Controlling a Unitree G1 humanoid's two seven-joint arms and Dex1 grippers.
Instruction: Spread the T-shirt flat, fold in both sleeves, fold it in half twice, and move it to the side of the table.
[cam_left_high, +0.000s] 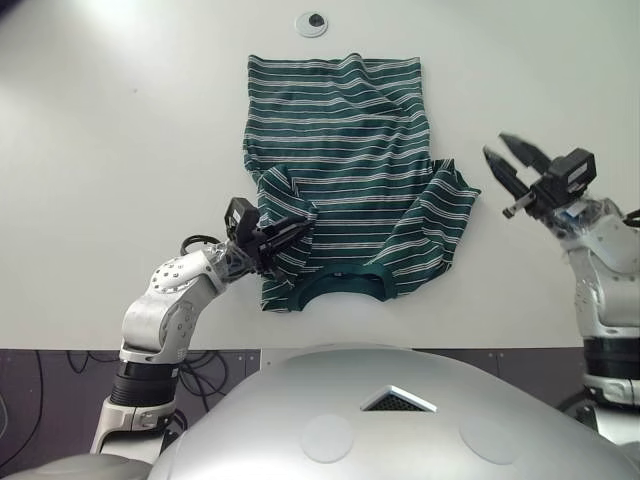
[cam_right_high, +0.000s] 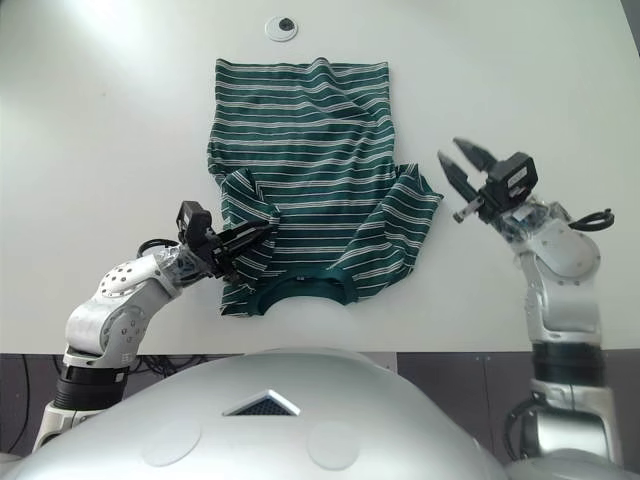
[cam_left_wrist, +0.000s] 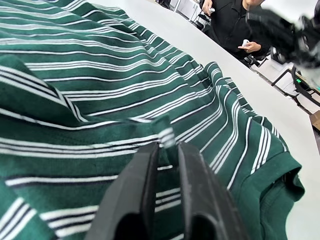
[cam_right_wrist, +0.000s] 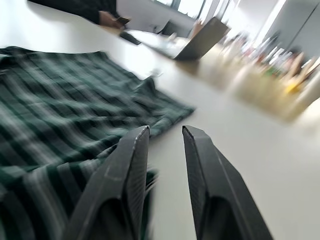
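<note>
White desk (cam_left_high: 120, 150), head views: T-shirt (cam_left_high: 340, 150) lay mid-desk, roughly flat, left sleeve (cam_left_high: 283, 190) folded in, right sleeve (cam_left_high: 452, 190) not yet.
Left wrist: left end effector (cam_left_wrist: 167, 146) clamped on T-shirt.
Right wrist: right end effector (cam_right_wrist: 165, 130) apart, beside right sleeve.
Both halvings and the move aside remained.

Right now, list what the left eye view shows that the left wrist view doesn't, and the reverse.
Left eye only: the shirt's whole outline with both sleeves, and the small disc beyond its far hem. Left wrist only: up close, a thin ridge of striped cloth pinched in the left gripper. Both: the green striped shirt lying on the white table, with the left gripper shut on it.
</note>
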